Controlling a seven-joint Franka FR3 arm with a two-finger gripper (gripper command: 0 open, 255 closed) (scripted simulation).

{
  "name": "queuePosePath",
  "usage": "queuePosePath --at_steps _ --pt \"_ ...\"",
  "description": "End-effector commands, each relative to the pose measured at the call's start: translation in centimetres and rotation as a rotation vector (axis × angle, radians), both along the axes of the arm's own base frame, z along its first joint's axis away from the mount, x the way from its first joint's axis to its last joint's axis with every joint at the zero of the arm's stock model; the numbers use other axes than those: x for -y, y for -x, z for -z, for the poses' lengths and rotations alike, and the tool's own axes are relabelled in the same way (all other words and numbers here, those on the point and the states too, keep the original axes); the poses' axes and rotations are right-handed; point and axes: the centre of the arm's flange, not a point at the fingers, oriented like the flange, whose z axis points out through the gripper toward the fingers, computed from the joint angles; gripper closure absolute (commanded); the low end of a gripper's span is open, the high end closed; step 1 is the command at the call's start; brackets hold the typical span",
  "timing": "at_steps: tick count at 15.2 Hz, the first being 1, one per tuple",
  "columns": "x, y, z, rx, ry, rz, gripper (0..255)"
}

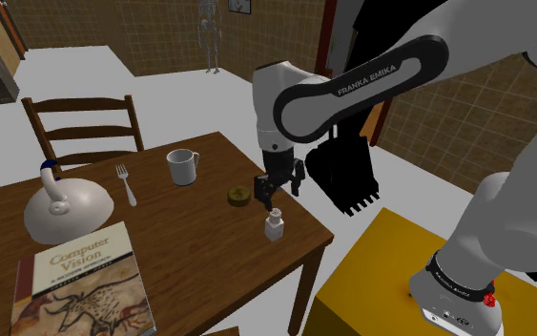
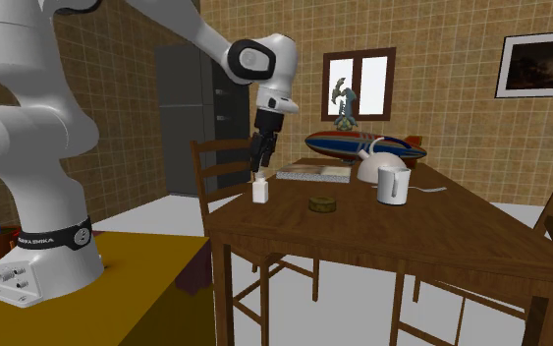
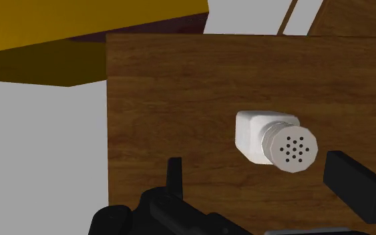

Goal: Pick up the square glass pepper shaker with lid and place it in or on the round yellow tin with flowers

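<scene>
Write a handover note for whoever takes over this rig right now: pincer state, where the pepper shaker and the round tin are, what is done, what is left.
Pincer: open, hovering just above the shaker, touching nothing.
Shaker: white, upright on the table, near the corner by the stand.
Tin: low, round, yellowish, on the table apart from the shaker, toward the mug.
Done: nothing grasped yet.
Left: lower, close on the shaker, lift, set it on the tin.

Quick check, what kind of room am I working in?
Likely a home dining room: wooden table with a chair, a mug and fork on it, a framed picture on the wall.
</scene>
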Motion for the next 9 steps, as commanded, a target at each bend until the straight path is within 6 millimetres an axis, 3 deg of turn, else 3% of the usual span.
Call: queuePosePath --at_steps 1,9 --pt "-1.9 -1.4 1.2 -0.004 -0.011 0.014 0" --pt "-2.6 -1.0 5.2 -0.005 -0.013 0.018 0"
